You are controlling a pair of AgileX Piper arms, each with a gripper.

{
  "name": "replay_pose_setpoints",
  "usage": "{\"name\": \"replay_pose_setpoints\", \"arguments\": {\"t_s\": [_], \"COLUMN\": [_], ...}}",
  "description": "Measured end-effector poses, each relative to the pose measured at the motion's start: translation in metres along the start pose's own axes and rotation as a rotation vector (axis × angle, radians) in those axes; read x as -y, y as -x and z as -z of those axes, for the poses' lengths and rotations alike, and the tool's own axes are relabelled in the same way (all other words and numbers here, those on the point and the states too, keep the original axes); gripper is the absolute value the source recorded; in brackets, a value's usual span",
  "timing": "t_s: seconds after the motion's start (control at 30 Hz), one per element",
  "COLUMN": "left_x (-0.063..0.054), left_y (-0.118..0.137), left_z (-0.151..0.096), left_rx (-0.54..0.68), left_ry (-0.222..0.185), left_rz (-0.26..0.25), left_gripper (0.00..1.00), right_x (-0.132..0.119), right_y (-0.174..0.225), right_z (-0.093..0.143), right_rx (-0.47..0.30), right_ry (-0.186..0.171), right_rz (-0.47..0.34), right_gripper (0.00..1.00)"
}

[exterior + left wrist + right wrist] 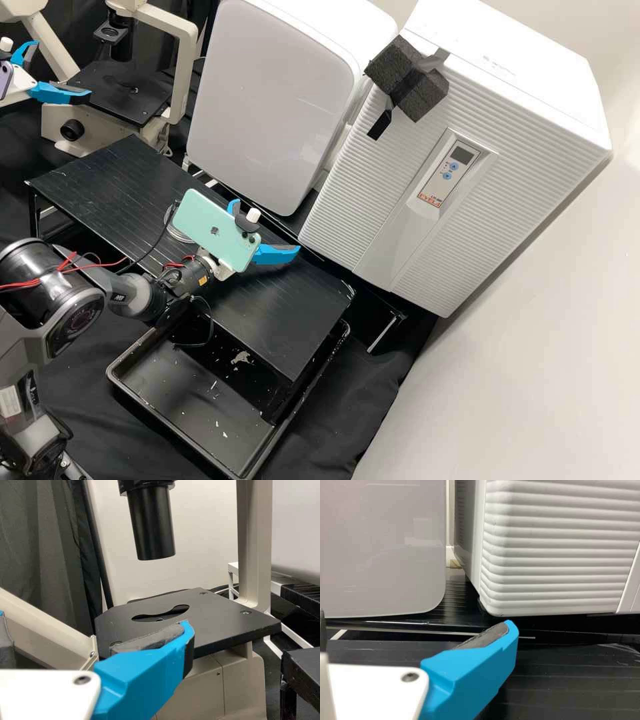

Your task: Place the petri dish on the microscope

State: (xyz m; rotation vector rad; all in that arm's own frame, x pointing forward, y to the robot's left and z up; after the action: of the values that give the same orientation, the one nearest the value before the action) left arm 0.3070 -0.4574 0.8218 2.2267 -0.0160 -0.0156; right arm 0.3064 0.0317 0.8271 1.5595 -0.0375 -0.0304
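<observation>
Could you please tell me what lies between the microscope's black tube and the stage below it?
Nothing: in the left wrist view, the stretch between the black tube and the stage is bare air.

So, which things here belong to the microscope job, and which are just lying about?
Likely for the job: microscope, its black stage, left gripper, right gripper.
Likely just lying about: black tray, foam block, ribbed white cabinet.

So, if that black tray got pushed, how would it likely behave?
The tray would probably slide rather than tip, being wide and low-walled. The pale flecks on its floor might shift, if loose. The wrinkled black cloth beneath could bunch up and drag.
</observation>
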Motion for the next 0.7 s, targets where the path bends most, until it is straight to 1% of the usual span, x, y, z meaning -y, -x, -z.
{"name": "replay_pose_setpoints", "arguments": {"t_s": [0.43,0.5,0.6,0.67,0.7], "left_x": [0.000,0.001,-0.001,-0.002,-0.003], "left_y": [0.000,0.000,0.002,0.004,0.005], "left_z": [-0.002,-0.005,-0.014,-0.020,-0.027], "left_rx": [0.015,0.044,0.136,0.196,0.245], "left_ry": [-0.004,0.011,0.048,0.051,0.056], "left_rz": [0.002,0.007,0.018,0.025,0.034], "left_gripper": [1.00,1.00,1.00,1.00,1.00], "right_x": [0.000,0.000,0.000,0.000,0.000], "right_y": [0.000,0.000,0.000,0.000,0.000], "right_z": [0.000,0.000,0.000,0.000,0.000], "right_rx": [0.000,0.000,0.000,0.000,0.000], "right_ry": [0.000,0.000,0.000,0.000,0.000], "right_rz": [0.000,0.000,0.000,0.000,0.000], "right_gripper": [1.00,1.00,1.00,1.00,1.00]}}
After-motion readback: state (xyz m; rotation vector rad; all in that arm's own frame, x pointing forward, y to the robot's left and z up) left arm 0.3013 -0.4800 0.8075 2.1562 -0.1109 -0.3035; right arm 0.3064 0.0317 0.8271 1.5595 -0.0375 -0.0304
